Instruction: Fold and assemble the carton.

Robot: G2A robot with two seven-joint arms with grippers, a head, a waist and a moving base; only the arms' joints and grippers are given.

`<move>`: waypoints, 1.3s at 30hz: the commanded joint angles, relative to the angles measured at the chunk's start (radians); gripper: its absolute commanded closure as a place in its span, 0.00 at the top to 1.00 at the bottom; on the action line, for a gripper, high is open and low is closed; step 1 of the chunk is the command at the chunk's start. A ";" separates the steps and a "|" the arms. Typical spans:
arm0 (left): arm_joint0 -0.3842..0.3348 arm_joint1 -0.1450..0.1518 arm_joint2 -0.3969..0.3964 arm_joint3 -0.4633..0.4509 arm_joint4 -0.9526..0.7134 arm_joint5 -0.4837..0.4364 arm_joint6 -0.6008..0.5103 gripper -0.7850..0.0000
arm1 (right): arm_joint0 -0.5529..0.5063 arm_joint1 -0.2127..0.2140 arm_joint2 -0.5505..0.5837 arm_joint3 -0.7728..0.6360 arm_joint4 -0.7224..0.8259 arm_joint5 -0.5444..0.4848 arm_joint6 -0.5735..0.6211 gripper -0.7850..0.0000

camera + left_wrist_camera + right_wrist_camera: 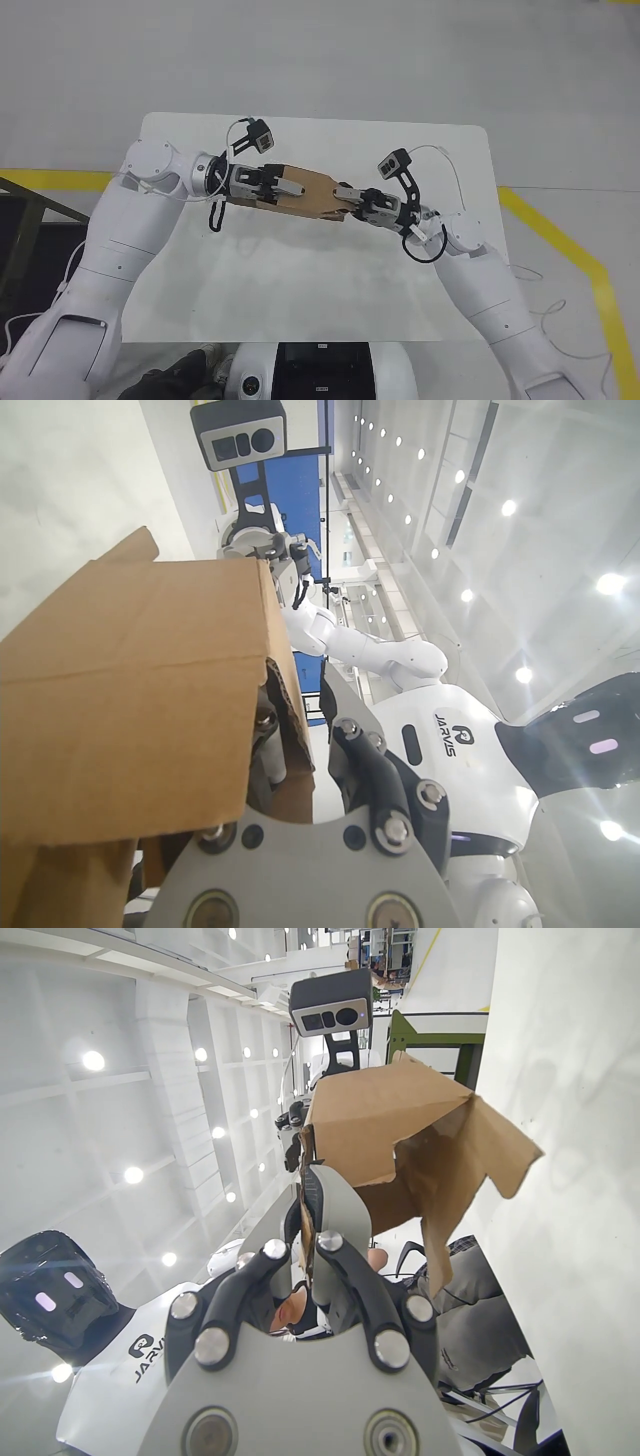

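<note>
While right gripper (305,1200) pinches carton (320,194) flap, left gripper (290,187) at opposite end — grip unclear.

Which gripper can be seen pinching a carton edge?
The right gripper: in its wrist view a corrugated edge of the carton sits clamped in it. On the left gripper, a carton wall hides the hold.

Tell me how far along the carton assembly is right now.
Done: the carton looks opened into a tube. In hand: the right pincer clamps an end of it above the table, with the left pincer at the other end. Left: the end flaps stick out unfolded, so the ends are not yet closed.
</note>
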 commanded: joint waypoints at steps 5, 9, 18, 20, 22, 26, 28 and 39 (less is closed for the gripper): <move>0.004 0.002 -0.006 0.004 -0.001 0.001 0.001 0.13 | -0.004 0.000 0.006 -0.008 -0.003 0.002 -0.005 0.00; 0.005 0.002 -0.003 0.007 0.000 0.000 0.000 0.00 | -0.006 0.000 0.008 -0.010 -0.003 0.000 -0.008 0.07; 0.005 0.002 -0.002 0.020 0.006 -0.016 0.015 0.00 | -0.025 0.002 0.037 -0.016 0.022 -0.016 -0.010 1.00; 0.005 0.001 -0.001 0.023 0.006 -0.019 0.014 0.00 | -0.030 0.004 0.045 -0.017 0.025 -0.017 -0.007 1.00; 0.006 0.001 0.000 0.025 0.009 -0.024 0.015 0.00 | -0.033 0.004 0.052 -0.020 0.029 -0.018 -0.006 1.00; 0.008 0.001 0.004 0.026 0.024 -0.031 0.024 0.00 | -0.041 0.006 0.064 -0.030 0.046 -0.027 0.004 1.00; 0.008 0.001 0.009 0.026 0.028 -0.032 0.023 0.00 | -0.042 0.006 0.067 -0.032 0.050 -0.027 0.008 1.00; -0.001 -0.003 0.038 0.026 0.099 -0.058 0.057 0.00 | -0.038 -0.002 0.057 -0.054 0.088 -0.063 0.033 1.00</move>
